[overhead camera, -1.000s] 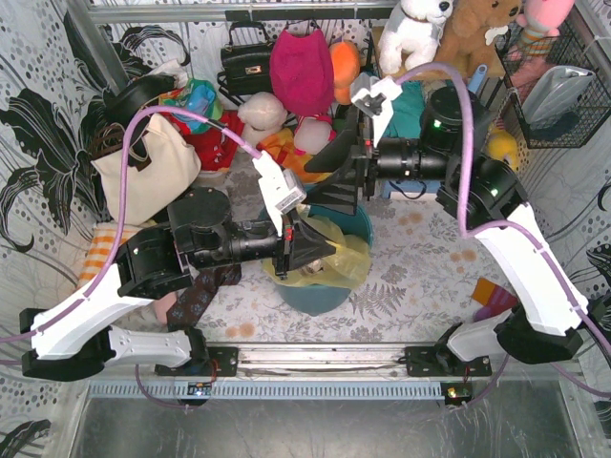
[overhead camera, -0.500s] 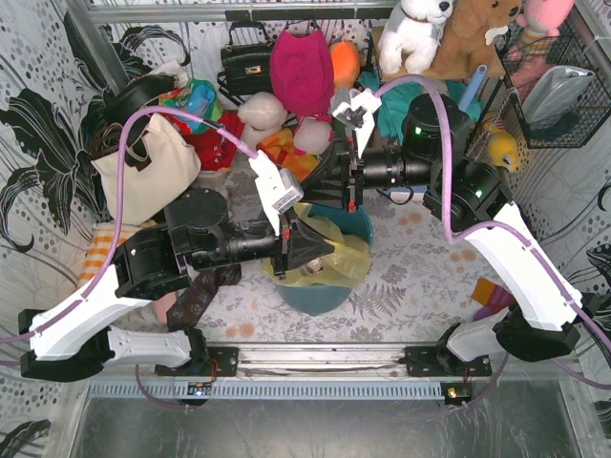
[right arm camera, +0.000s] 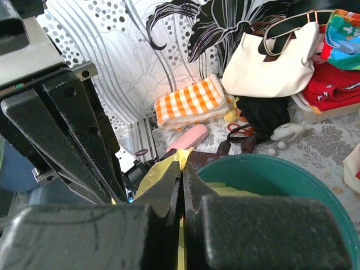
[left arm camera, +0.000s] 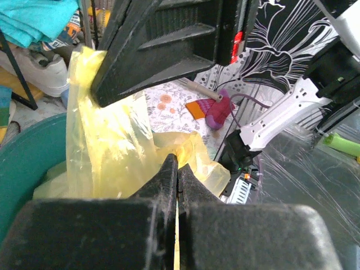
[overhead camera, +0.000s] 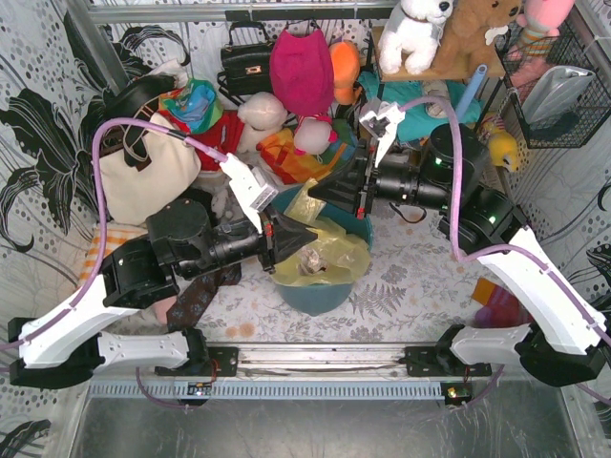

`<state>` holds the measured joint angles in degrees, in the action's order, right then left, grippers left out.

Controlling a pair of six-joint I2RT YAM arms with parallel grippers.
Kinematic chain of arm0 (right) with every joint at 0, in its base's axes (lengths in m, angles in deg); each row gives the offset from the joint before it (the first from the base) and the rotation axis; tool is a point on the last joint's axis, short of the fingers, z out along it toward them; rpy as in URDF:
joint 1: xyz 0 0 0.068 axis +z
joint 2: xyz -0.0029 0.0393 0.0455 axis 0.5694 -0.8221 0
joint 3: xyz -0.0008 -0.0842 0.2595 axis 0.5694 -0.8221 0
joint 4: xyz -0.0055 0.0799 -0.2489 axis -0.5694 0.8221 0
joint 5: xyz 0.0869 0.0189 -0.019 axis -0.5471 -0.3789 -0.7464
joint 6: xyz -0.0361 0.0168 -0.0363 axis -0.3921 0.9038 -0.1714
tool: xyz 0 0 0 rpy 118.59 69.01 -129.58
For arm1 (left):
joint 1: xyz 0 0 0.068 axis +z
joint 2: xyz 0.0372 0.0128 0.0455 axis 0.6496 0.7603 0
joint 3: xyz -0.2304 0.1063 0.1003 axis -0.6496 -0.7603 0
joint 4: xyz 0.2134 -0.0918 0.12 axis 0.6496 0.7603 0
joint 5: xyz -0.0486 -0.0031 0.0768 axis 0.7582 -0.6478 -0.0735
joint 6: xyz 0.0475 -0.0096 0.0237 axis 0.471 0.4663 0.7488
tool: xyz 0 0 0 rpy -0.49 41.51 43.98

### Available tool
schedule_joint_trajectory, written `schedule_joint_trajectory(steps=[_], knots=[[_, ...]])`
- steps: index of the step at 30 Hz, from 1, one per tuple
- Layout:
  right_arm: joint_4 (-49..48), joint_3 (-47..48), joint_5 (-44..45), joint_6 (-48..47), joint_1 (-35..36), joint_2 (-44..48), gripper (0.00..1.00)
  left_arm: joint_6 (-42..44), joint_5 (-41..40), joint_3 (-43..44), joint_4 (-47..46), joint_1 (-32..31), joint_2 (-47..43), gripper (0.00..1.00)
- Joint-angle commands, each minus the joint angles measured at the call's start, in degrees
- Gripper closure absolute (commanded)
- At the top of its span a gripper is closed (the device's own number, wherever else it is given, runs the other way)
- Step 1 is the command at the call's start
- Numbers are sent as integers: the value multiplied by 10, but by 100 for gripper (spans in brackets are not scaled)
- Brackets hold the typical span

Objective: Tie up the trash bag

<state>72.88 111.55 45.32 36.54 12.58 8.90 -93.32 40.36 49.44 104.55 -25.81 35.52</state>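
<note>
The trash bag (overhead camera: 329,256) is thin yellow plastic lining the round teal bin (overhead camera: 315,296), with crumpled paper showing inside. My left gripper (overhead camera: 307,239) is shut on the bag's near-left edge; in the left wrist view a yellow strip runs between its fingertips (left arm camera: 178,164), with the bag (left arm camera: 112,146) beyond. My right gripper (overhead camera: 317,191) is shut on a flap of the bag (overhead camera: 304,203) lifted at the far rim. A yellow tip (right arm camera: 183,154) pokes out past its closed jaws (right arm camera: 181,169). The two grippers stand close together over the bin (right arm camera: 270,171).
Behind the bin, soft toys, a red bag (overhead camera: 301,67) and a black handbag (overhead camera: 246,59) crowd the back. A cream tote (overhead camera: 148,176) stands on the left and a wire basket (overhead camera: 558,86) on the right. An orange checked cloth (right arm camera: 188,104) and scissors (right arm camera: 239,128) lie on the table.
My right gripper moved down and went from open to shut on the bag's far flap. My left gripper, still shut on the bag, moved a little left.
</note>
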Motion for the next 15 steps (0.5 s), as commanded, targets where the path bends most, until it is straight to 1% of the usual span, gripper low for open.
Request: schedule_joint_trajectory(steps=[1,3,9,12,15], knots=[[-46,-26,52,38,3,21,100,13,-45,-18,-53,0,-9,100],[-50,-41,63,45,2,30,100,10,-66,-25,-65,0,-13,100],[-66,-85,102,78,2,63,100,15,-92,-25,-80,0,-11,100],[-83,-106,104,102,3,76,100,16,-114,-23,-76,0,-5,100],[-98,-124,104,115,4,88,100,15,-118,-25,-74,0,-3,100]])
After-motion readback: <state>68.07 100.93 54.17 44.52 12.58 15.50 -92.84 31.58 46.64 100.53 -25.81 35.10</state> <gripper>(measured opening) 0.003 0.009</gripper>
